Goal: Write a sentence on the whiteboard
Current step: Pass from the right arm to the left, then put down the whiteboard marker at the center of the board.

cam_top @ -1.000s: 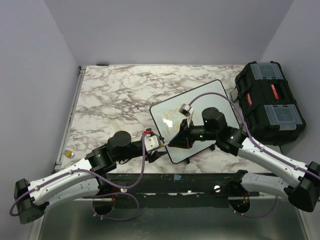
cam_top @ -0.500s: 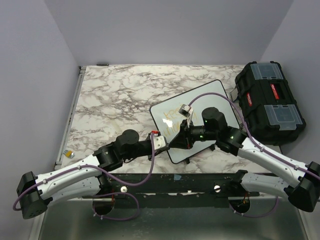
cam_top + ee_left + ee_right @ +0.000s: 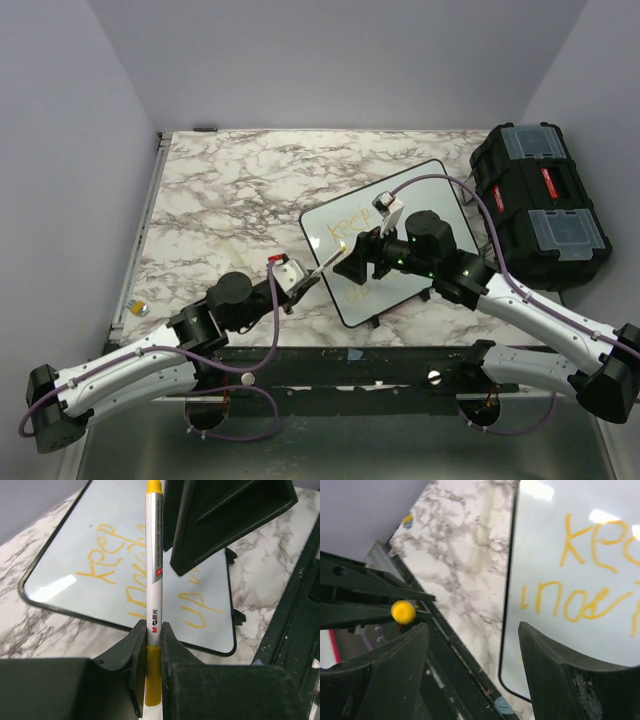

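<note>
Where the board lies: board (image 3: 425, 195) flat on the marble counter (image 3: 230, 190), right of middle, turned at an angle, one corner toward the arms.
Sentence: sentence (image 3: 350, 222) in yellow-orange marker, three short lines on the board's left half; the left wrist view reads "keep" on top and "up" at the bottom, with the middle line partly hidden behind the pen.
Left gripper: left gripper (image 3: 300, 278) just off the board's near left edge, clamped narrow on a pen (image 3: 325, 262).
Pen: white barrel with yellow ends, its far end reaching over the board's edge toward the right gripper.
Right gripper: right gripper (image 3: 352, 262) high over the board's near part, spread wide, just letting go of the pen.
Pen and right gripper: the far yellow end sits close beside one black finger; contact cannot be told.
Toolbox: black toolbox (image 3: 540, 205) at the counter's right edge, just beside the board's far corner.
</note>
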Motion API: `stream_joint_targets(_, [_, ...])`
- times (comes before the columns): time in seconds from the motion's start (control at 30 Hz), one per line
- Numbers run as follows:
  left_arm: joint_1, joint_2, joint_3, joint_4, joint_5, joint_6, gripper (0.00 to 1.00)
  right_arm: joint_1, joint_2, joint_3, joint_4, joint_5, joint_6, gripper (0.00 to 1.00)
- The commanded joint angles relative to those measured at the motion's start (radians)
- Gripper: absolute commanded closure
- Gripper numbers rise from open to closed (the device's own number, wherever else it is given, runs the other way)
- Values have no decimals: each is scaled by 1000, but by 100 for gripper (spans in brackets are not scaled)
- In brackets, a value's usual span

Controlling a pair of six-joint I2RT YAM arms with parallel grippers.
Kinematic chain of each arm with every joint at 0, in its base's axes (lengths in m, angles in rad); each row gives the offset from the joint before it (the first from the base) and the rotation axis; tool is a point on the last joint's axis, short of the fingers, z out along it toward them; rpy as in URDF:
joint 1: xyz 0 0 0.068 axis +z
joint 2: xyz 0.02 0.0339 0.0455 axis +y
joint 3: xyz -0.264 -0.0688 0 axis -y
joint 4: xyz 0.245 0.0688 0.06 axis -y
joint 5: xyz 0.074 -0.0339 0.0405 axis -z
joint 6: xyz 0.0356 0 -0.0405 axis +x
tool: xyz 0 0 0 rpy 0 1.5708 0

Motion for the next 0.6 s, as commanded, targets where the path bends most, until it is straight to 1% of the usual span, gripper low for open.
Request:
stream_joint_targets(0.0, [6, -87, -54, 20, -261, -139, 100, 7, -11, 29, -28, 258, 48, 24])
stream_joint_targets(0.07, [9, -102, -59, -11, -355, -194, 100, 8, -22, 27, -31, 308, 55, 20])
stream_joint_targets(0.2, [26, -114, -57, -93, -487, -315, 100, 7, -41, 23, -41, 362, 61, 9])
stream_joint_targets(0.3, [69, -97, -47, -152, -552, -413, 100, 7, -47, 20, -51, 382, 65, 6])
stream_joint_targets(0.4, [144, -73, -53, -188, -545, -505, 100, 7, -54, 14, -54, 394, 70, 5])
stream_joint_targets(0.5, [249, -36, -58, -228, -495, -613, 100, 8, -56, 8, -54, 396, 73, 5])
stream_joint_targets(0.57, [312, -6, -62, -242, -461, -657, 100, 7, -56, 4, -55, 395, 75, 5])
